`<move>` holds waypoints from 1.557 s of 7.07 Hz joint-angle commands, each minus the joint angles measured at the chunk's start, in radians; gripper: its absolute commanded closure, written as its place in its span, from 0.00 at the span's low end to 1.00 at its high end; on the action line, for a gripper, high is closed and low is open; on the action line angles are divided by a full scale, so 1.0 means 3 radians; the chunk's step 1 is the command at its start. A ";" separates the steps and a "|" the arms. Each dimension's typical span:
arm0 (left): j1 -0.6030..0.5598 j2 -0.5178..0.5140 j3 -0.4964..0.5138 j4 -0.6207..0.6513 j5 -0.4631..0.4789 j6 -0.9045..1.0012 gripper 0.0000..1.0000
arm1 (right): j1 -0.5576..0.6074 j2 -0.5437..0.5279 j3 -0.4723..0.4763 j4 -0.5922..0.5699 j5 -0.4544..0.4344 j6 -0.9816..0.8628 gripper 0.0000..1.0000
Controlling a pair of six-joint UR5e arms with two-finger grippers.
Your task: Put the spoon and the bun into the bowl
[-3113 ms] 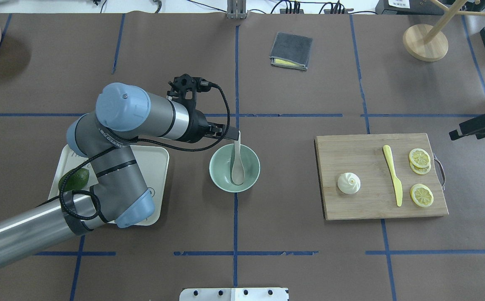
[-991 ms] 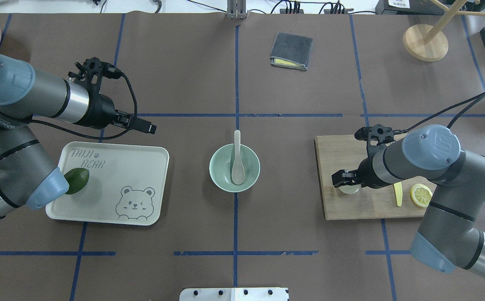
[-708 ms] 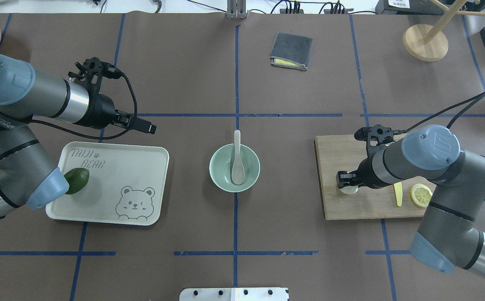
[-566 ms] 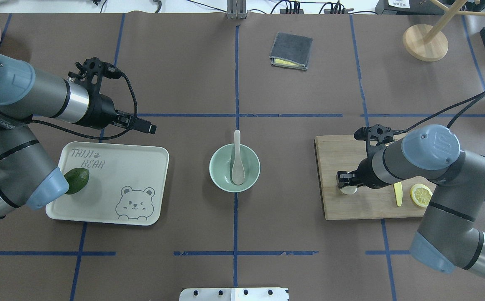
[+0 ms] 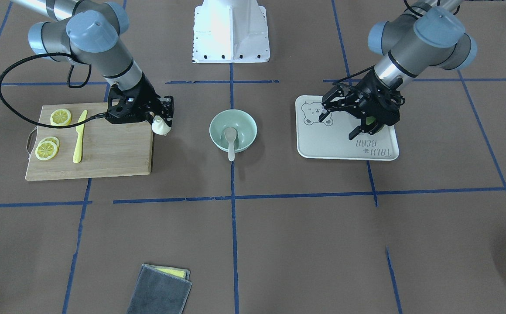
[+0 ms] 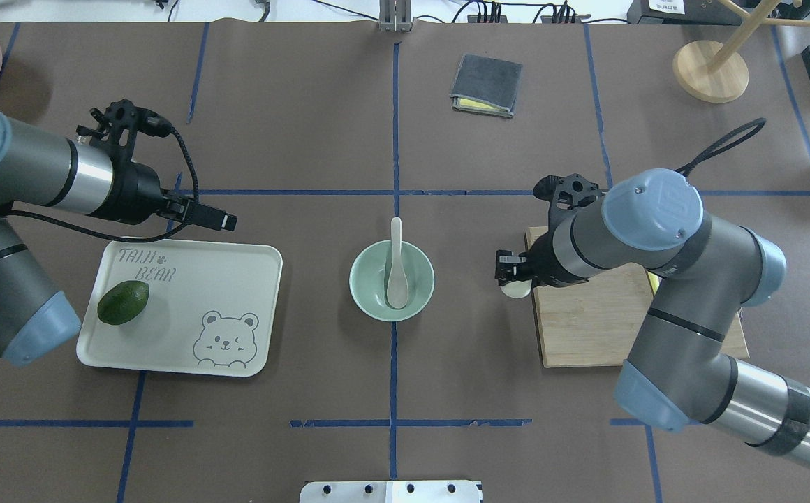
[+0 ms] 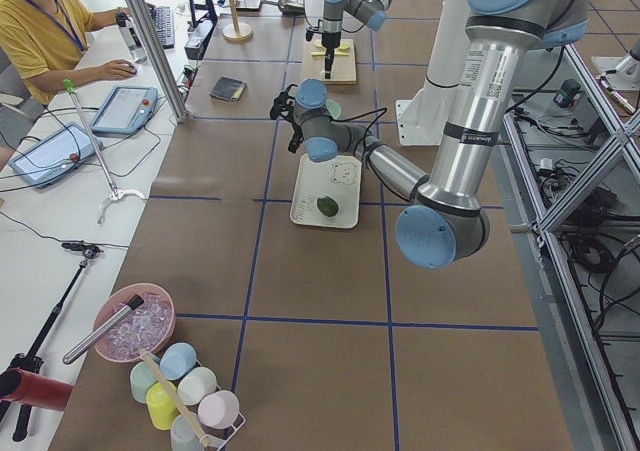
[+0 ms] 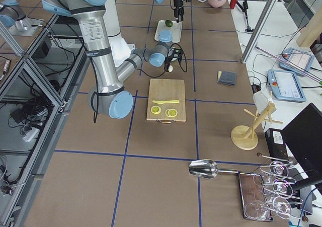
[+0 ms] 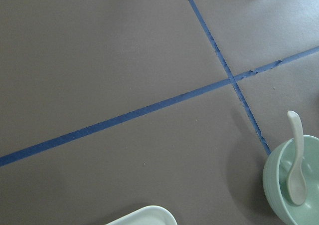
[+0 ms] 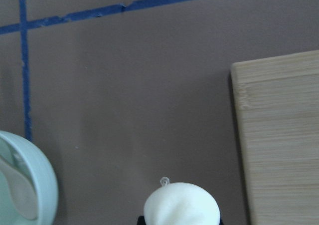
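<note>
The pale mint-green bowl (image 6: 363,293) stands at the table's middle, with the beige-white spoon (image 6: 396,269) lying in it, handle over the far rim. My right gripper (image 6: 513,276) is shut on the white bun (image 6: 515,288) and holds it in the air just past the cutting board's left edge, to the right of the bowl. In the front view the bun (image 5: 162,126) hangs from the right gripper (image 5: 162,120), apart from the bowl (image 5: 246,126). The right wrist view shows the bun (image 10: 182,205) between the jaws. My left gripper (image 5: 338,126) is open and empty above the tray.
A wooden cutting board (image 6: 586,328) at the right carries a yellow knife (image 5: 78,137) and lemon slices (image 5: 47,148). A cream tray (image 6: 237,307) at the left holds an avocado (image 6: 123,302). A grey cloth (image 6: 487,85) and a wooden stand (image 6: 710,70) are at the far side.
My left gripper drew back left. My right gripper shut on the bun, lifted it off the board and carried it left, closer to the bowl.
</note>
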 commanded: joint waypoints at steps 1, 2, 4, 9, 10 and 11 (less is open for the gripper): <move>-0.0208 0.0326 -0.0236 -0.0019 -0.0028 0.0022 0.01 | -0.0094 0.0840 -0.0508 -0.0171 -0.0092 0.0591 0.50; -0.0214 0.0327 -0.0227 -0.0019 -0.0104 0.0022 0.01 | -0.0216 0.0980 -0.0613 -0.0160 -0.0264 0.0691 0.50; -0.0214 0.0316 -0.0222 -0.0019 -0.0099 0.0022 0.01 | -0.0360 0.1012 -0.0639 -0.0155 -0.0409 0.0758 0.50; -0.0209 0.0311 -0.0196 -0.0019 -0.0099 0.0022 0.01 | -0.0437 0.1002 -0.0655 -0.0145 -0.0480 0.0753 0.10; -0.0214 0.0326 -0.0196 -0.0019 -0.0105 0.0032 0.01 | -0.0371 0.0982 -0.0604 -0.0140 -0.0460 0.0743 0.07; -0.0245 0.0433 -0.0191 -0.0013 -0.0110 0.0214 0.01 | -0.0188 0.0703 -0.0254 -0.0175 -0.0318 0.0738 0.00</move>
